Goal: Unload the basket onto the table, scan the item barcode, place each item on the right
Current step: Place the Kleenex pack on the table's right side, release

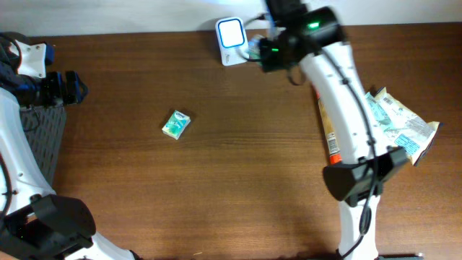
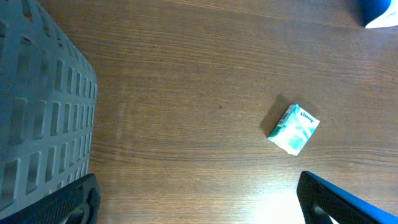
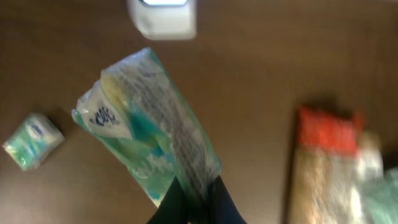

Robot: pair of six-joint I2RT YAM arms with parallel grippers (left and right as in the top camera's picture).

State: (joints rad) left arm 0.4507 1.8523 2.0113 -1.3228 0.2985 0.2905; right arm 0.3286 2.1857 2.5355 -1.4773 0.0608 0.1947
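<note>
Our right arm reaches from its base at the near right edge of the surface (image 1: 216,180) diagonally up to the far side. Its right hand (image 1: 264,50) hangs just beside the scanner (image 1: 232,32). In the right wrist view the two dark fingers (image 3: 177,198) are pressed together on the bottom edge of a tissue pack (image 3: 146,124), pinching the clear wrapper. The pack rises out of the grip tilted to the left, its printed face and blue logo turned toward the wrist camera. The white scanner stands past the pack's top end, near it. We cannot tell whether the two touch, because that view is blurred.

Our left arm is drawn back at the left edge. The left hand (image 1: 70,87) is beside the grey crate (image 2: 37,112), with its fingers spread wide apart and nothing between them. Only the finger ends show in the left wrist view, in the bottom corners.

A small tissue packet (image 1: 175,124) lies flat on the bare wood between the two arms, well apart from both hands. Under the right arm lies an orange-topped packet (image 3: 326,134), and just beyond it are green-and-white bags (image 1: 401,124) at the right edge.
</note>
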